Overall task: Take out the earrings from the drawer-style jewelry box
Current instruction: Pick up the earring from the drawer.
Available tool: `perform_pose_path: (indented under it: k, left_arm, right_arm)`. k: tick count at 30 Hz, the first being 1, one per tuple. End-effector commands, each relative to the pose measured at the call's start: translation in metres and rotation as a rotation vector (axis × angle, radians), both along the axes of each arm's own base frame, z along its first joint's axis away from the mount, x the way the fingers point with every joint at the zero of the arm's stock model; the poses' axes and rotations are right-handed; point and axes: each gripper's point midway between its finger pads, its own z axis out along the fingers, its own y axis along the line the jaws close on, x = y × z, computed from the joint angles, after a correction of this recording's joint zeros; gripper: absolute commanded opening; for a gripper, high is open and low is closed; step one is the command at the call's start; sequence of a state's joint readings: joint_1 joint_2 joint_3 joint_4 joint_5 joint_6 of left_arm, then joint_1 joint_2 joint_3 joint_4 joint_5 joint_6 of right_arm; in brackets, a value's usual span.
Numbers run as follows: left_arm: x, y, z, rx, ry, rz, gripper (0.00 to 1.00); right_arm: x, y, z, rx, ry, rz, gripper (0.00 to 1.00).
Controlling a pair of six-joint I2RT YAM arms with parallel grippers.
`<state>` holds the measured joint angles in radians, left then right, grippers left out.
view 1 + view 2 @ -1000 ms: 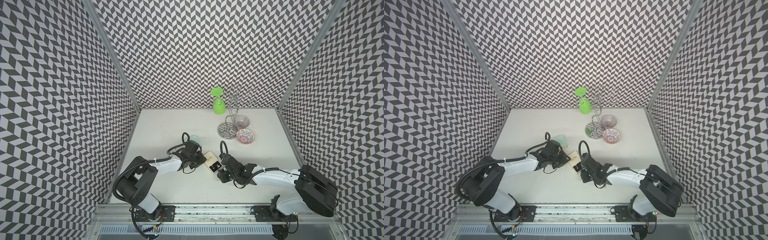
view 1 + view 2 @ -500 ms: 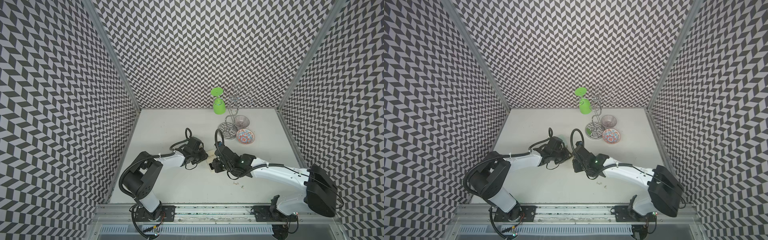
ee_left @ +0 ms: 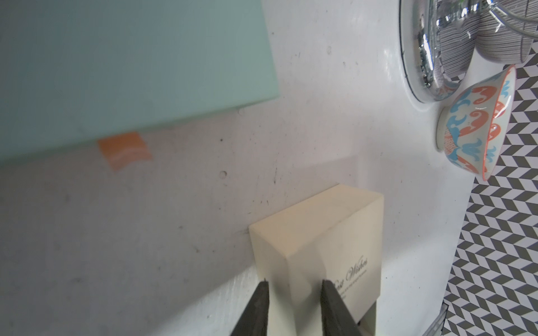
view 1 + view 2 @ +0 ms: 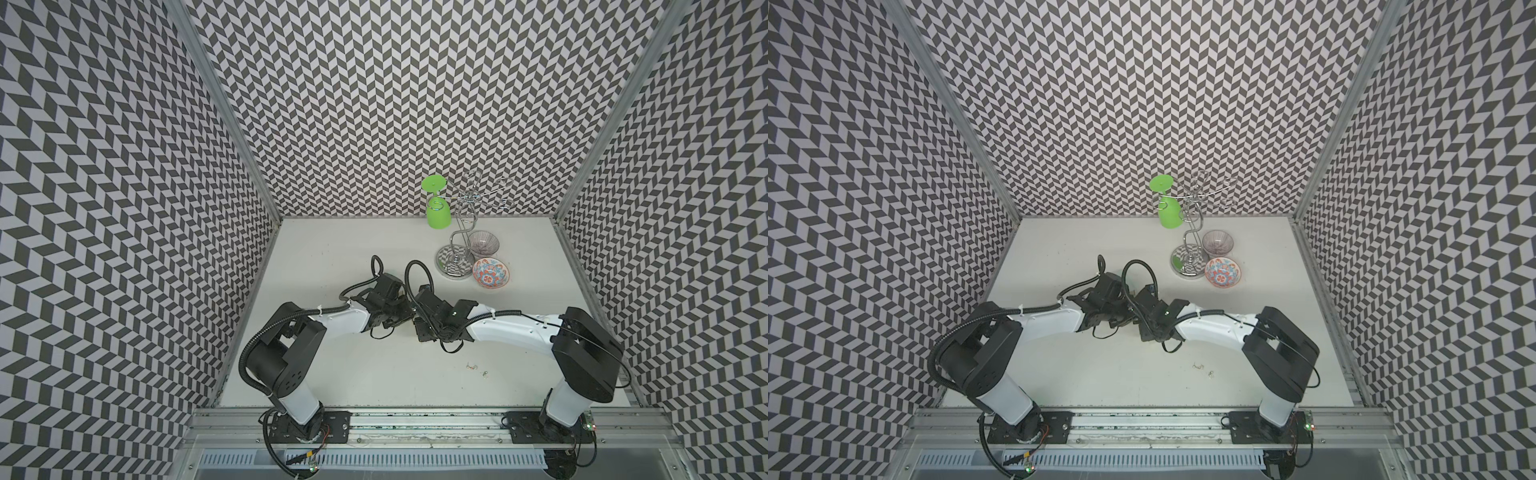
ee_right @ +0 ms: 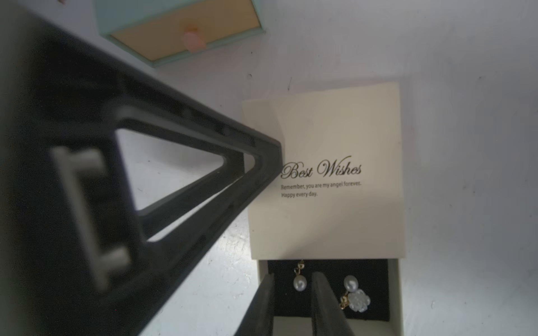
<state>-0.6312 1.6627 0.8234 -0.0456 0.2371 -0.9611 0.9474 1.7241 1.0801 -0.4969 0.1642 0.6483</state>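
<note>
— While the left tool [image 3: 294,282] is clamping the cream box [image 3: 320,232] by one edge, what is lying in its pulled-out drawer [image 5: 395,291]?

— A pearl earring [image 5: 300,282] and, just beside it, a flower earring [image 5: 358,301] are resting on the black lining. Two more tiny earrings [image 4: 473,366] are lying out on the tabletop [image 4: 374,374], showing in both top views, near the right arm [image 4: 519,332] and well apart from the box.

— And what is the right tool [image 5: 293,275] doing?

— It is hanging over the open drawer with its fingers narrowly apart. They are standing either side of the pearl earring and are not touching it.

— Is anything sitting near the cream box?

— A mint box [image 5: 180,32] is lying close by, apart from it, with its peach tab [image 5: 193,40] pointing toward the cream one.
</note>
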Motion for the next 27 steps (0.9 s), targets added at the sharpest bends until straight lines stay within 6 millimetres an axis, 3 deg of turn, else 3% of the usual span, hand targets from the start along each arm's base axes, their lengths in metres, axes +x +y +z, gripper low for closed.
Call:
perform_pose_path:
  k: [1, 27]
  left_arm:
    - [0.005, 0.002, -0.004, 0.02, -0.001, 0.003, 0.32]
    - [0.002, 0.005, -0.013, 0.019, 0.021, 0.008, 0.32]
  right_arm:
    - [0.006, -0.006, -0.005, -0.011, 0.004, -0.04, 0.25]
    - [-0.003, -0.006, -0.026, 0.001, 0.066, -0.027, 0.22]
